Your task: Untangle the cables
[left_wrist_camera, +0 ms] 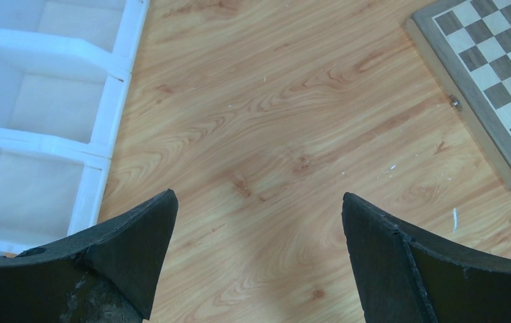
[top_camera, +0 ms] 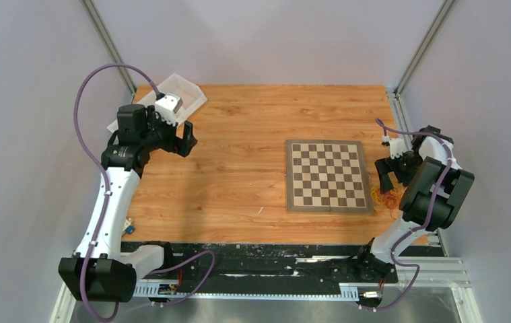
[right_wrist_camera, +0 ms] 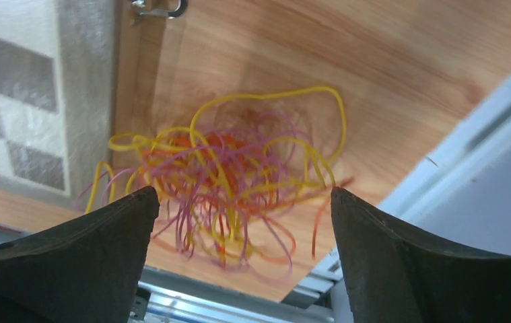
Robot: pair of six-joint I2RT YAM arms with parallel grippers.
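though both stand spread wide and empty, the right hand (right_wrist_camera: 242, 196) hangs directly over the cables (right_wrist_camera: 229, 171), a shapeless tangle at the table's (top_camera: 239, 134) right edge beside the chessboard (top_camera: 326, 176); the left hand (top_camera: 186, 140) sits far off, near the far-left corner.

Overhead view takes the whole table (top_camera: 239, 134); wrist views look down close, all sharing the chessboard (top_camera: 326, 176).

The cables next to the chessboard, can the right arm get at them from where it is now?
Probably yes. The right tool hangs open directly above the cables, with nothing lying between them. The bunch lies on the table beside the chessboard, near the edge.
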